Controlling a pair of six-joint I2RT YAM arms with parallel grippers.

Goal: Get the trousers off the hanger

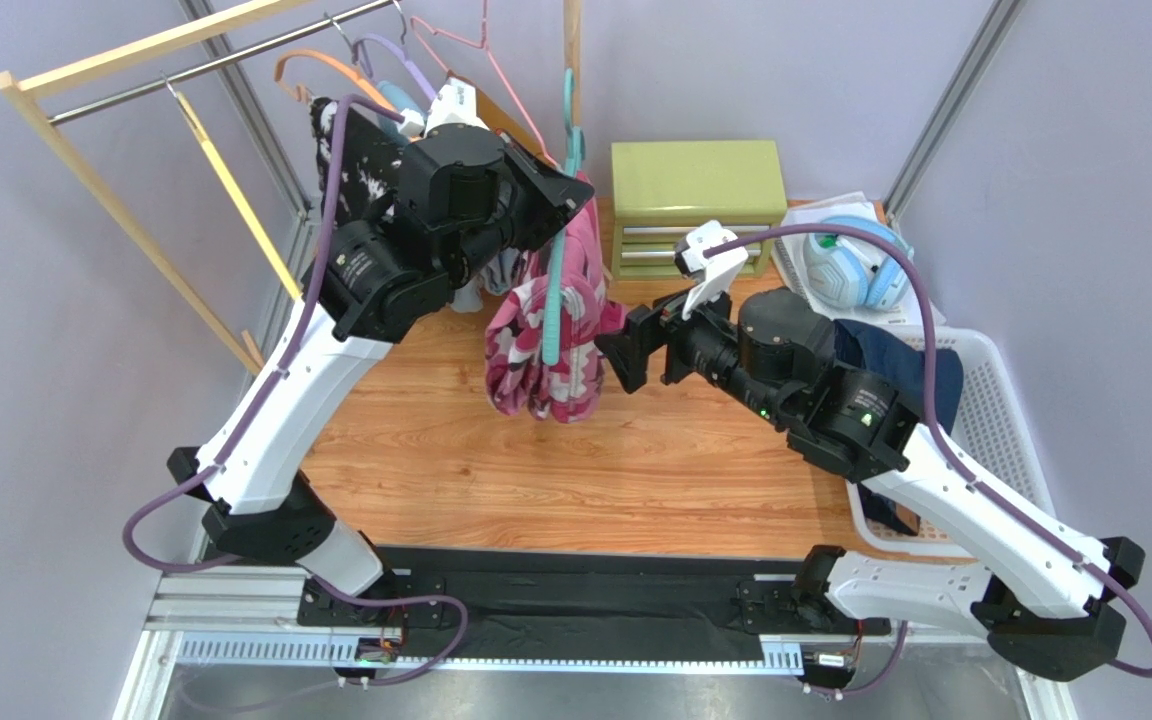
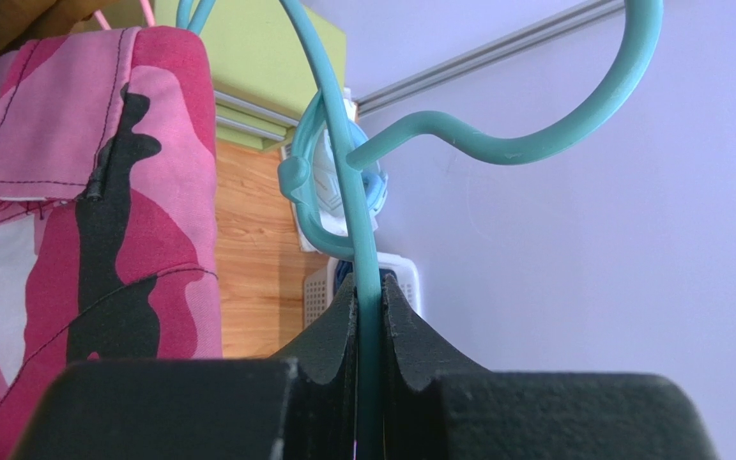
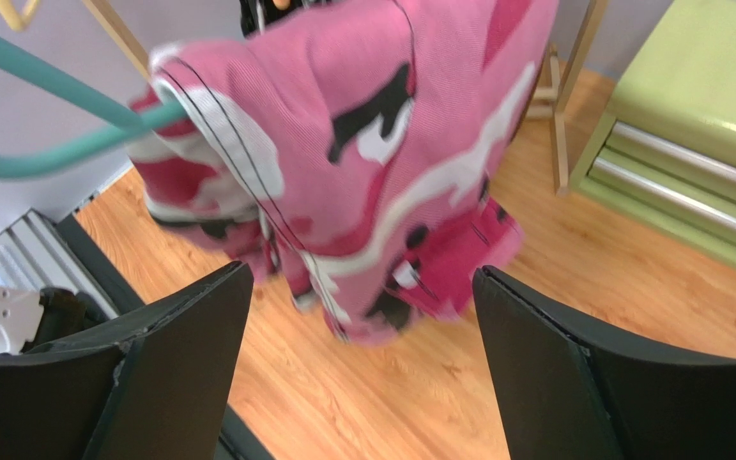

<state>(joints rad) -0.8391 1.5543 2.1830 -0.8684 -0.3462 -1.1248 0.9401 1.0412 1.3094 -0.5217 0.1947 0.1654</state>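
Wood tabletop (image 1: 537,480) inside lilac walls; a rack (image 1: 162,68) stands at the far left, a green drawer box (image 1: 695,180) at the back and a white basket (image 1: 995,405) to the right.

Left end effector (image 2: 370,283): jaws closed tight on the wire of the teal hanger (image 2: 511,153), holding it up above the tabletop. In its wrist view the wire runs straight up between the two pads.

Pink trousers (image 3: 372,144): draped over the hanger and hanging free, with the lower folds clear of the wood. A navy pair (image 1: 913,375) lies in the basket, partly under the right arm; we judge that one already off.

Right end effector (image 1: 624,357): jaws wide and holding nothing. It sits level with the pink fabric, just beside it and facing it. We see no contact.

Step in hand, as we judge it: approach to grasp the pink pair while the left arm steadies the hanger.

Next move calls for:
- right end effector forward until the hanging folds lie between the pads, then close on a thick bunch of cloth, not a single layer
- pull down and away along the bar
- left grip kept firm so the hanger does not swing or twist

Risk: the cloth could slip or snag on the hanger.
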